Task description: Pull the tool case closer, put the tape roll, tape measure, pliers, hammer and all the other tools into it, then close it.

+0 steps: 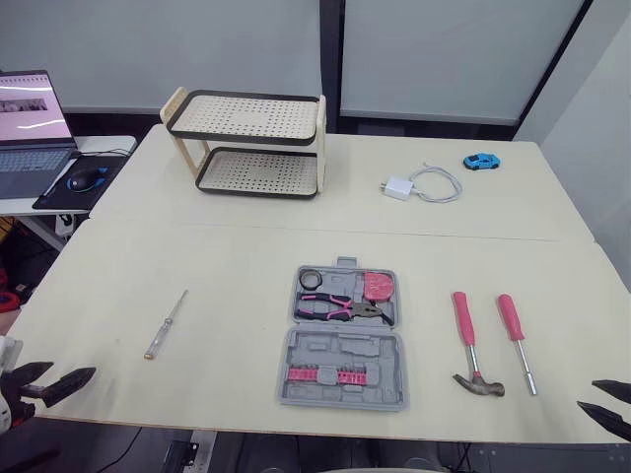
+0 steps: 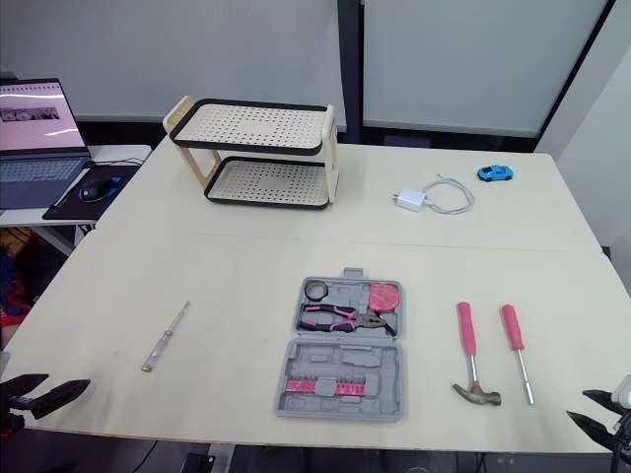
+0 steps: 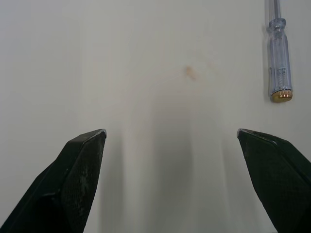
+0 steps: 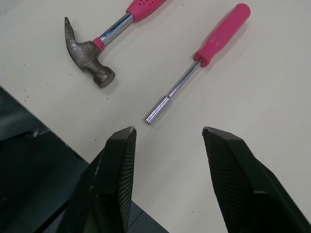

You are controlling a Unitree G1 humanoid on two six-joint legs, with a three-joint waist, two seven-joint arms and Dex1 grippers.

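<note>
The desk (image 1: 246,256) carries everything. The tool case (image 1: 340,353) lies open at its centre, close to the near edge at 6 o'clock. I judge any further pull risky, since too much would hang it over that edge. Its long axis runs 12 to 6, and the hinge crosses from 9 to 3. The half at 12 holds the pliers, tape measure and tape roll.

The hammer (image 1: 470,345) lies at 3 o'clock from the case, with its handle toward 12 and its head toward 6, near the desk's edge. A clumsy approach from my right side could knock it off. The nut driver (image 1: 518,343) lies just beyond it and parallel, socket end toward 6.

The screwdriver (image 1: 167,324) sits well out at 9 o'clock from the case, tip toward 1. Its round handle could roll under a glancing touch.

Inside the case, the pliers (image 1: 340,309) lie across from 9 to 3, nose toward 3. The tape measure (image 1: 379,286) and the tape roll (image 1: 313,279) sit at 12 of them. Any tool not seated in its recess would stop the lid closing.

My left end effector (image 3: 171,133) is spread wide and empty, with the screwdriver's handle ahead of it. My right end effector (image 4: 169,130) is also parted and empty, just short of the nut driver's socket.
</note>
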